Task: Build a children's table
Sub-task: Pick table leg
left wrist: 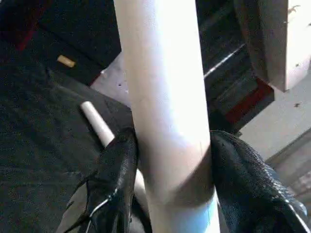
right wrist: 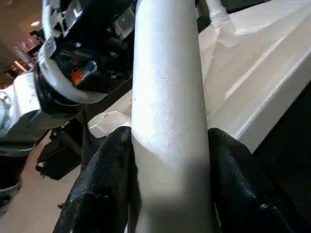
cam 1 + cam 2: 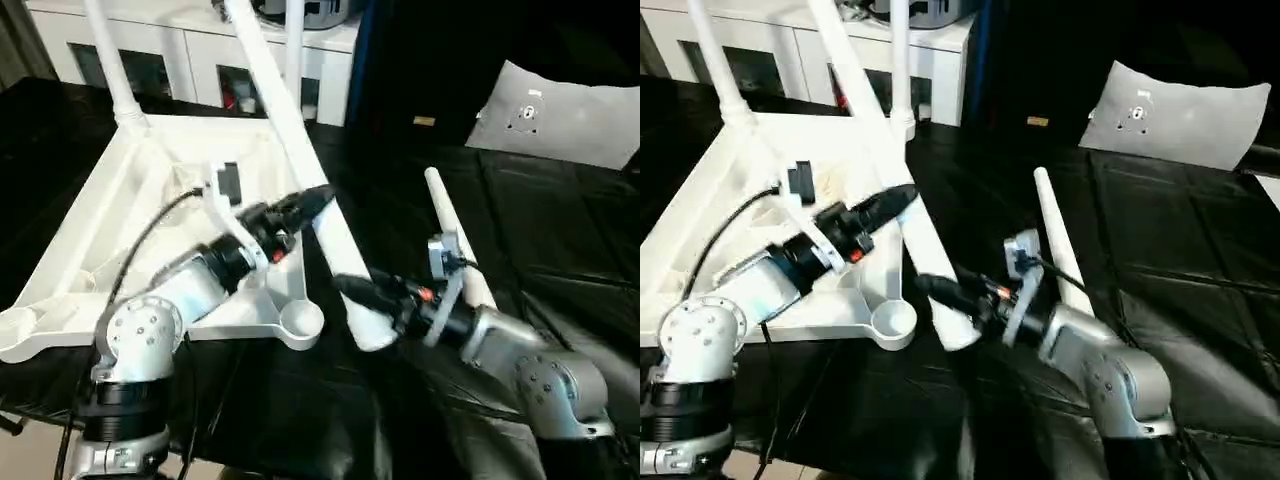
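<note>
- Nearest the robot, its right gripper [image 3: 352, 290] clamps the thick lower end of a long, round, tapered white plastic leg [image 3: 300, 150]; in the right wrist view two black fingers [image 2: 99, 189] press against opposite sides of the shaft, partway open and closed on it.
- The held leg slants up and away over the upturned white plastic rectangular table top [image 3: 110, 230], its thick end hanging just beside the round corner socket [image 3: 302, 322] at that top's near corner.
- Farther up the same leg, the left gripper [image 3: 318, 200] also grips the shaft, its black fingers [image 1: 116, 179] flanking the white tube on both sides, jaws about half spread around it.
- The table top lies ribbed side up on a black cloth-covered surface [image 3: 520, 250], left of the held leg.
- A second loose white tapered leg [image 3: 455, 240] lies on the black cloth to the right of the held leg, passing behind the right wrist.
- At the table top's far corners, two more white legs [image 3: 110, 60] stand upright in their sockets.
- Beyond the table top stands a white shelved cabinet [image 3: 190, 50]; off to the right of it a grey-white cushion-like panel [image 3: 560, 115] leans at the back.
</note>
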{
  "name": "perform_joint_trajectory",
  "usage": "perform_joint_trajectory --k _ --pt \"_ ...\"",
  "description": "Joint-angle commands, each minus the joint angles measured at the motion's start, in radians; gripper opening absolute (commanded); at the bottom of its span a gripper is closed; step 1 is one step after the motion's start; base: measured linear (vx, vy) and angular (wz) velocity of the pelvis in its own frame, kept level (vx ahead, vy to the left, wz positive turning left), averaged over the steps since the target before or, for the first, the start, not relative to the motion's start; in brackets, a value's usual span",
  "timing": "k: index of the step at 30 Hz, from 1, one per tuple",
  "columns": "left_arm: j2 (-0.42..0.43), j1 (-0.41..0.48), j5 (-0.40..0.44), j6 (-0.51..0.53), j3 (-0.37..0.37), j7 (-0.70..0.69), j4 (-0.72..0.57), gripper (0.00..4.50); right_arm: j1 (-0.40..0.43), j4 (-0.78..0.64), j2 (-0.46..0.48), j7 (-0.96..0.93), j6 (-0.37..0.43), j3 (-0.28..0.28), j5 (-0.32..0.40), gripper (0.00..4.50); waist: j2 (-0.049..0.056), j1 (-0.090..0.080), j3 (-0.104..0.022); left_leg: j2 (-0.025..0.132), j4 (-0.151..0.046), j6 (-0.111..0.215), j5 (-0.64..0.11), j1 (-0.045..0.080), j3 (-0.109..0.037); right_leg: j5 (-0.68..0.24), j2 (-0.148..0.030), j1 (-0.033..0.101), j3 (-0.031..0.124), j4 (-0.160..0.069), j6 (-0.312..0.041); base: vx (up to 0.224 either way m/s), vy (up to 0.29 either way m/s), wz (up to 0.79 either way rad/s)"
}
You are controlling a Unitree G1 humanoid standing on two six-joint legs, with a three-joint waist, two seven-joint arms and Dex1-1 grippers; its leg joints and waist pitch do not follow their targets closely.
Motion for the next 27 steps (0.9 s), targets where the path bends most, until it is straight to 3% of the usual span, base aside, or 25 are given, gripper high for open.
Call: perform_joint_trajectory --k 1,16,17,20,23,27 --pt "0.003 0.001 0.029 0.011 -0.007 0.011 0.036 2.26 -0.012 -0.077 0.000 0.064 0.003 0.021 0.048 1.89 0.004 -0.004 -0.058 0.051 -0.066 -0.055 -0.169 0.029 -0.014 -0.024 -0.097 0.019 0.040 -0.085 -0.114 0.000 0.000 0.00" --pt "0.004 0.001 -0.024 0.025 0.011 -0.088 0.044 2.26 0.001 -0.102 -0.015 0.108 0.033 0.026 0.101 1.89 0.006 -0.004 -0.058 0.052 -0.067 -0.054 -0.179 0.029 -0.015 -0.035 -0.098 0.018 0.040 -0.087 -0.122 0.000 0.000 0.00" --pt "0.028 0.008 0.027 -0.040 -0.018 -0.156 0.023 2.26 0.004 -0.104 -0.019 0.113 0.037 0.028 0.103 1.89 0.004 -0.003 -0.056 0.052 -0.070 -0.049 -0.179 0.029 -0.017 -0.047 -0.098 0.018 0.040 -0.093 -0.115 0.000 0.000 0.00" --pt "0.068 0.014 0.075 -0.055 -0.062 -0.207 0.006 2.26 0.005 -0.105 -0.022 0.114 0.038 0.030 0.104 1.89 0.005 -0.005 -0.057 0.055 -0.071 -0.051 -0.178 0.030 -0.016 -0.038 -0.097 0.016 0.040 -0.087 -0.108 0.000 0.000 0.00" --pt "0.123 0.036 0.192 -0.169 -0.136 -0.314 -0.011 2.26 0.011 -0.110 -0.029 0.118 0.034 0.040 0.105 1.89 0.007 -0.003 -0.056 0.056 -0.073 -0.047 -0.181 0.031 -0.018 -0.043 -0.099 0.015 0.041 -0.091 -0.101 0.000 0.000 0.00" --pt "0.150 0.054 0.238 -0.235 -0.165 -0.393 -0.019 2.26 0.020 -0.115 -0.036 0.140 0.032 0.047 0.107 1.89 0.008 -0.006 -0.058 0.055 -0.073 -0.057 -0.188 0.031 -0.016 -0.028 -0.099 0.016 0.039 -0.085 -0.112 0.000 0.000 0.00"
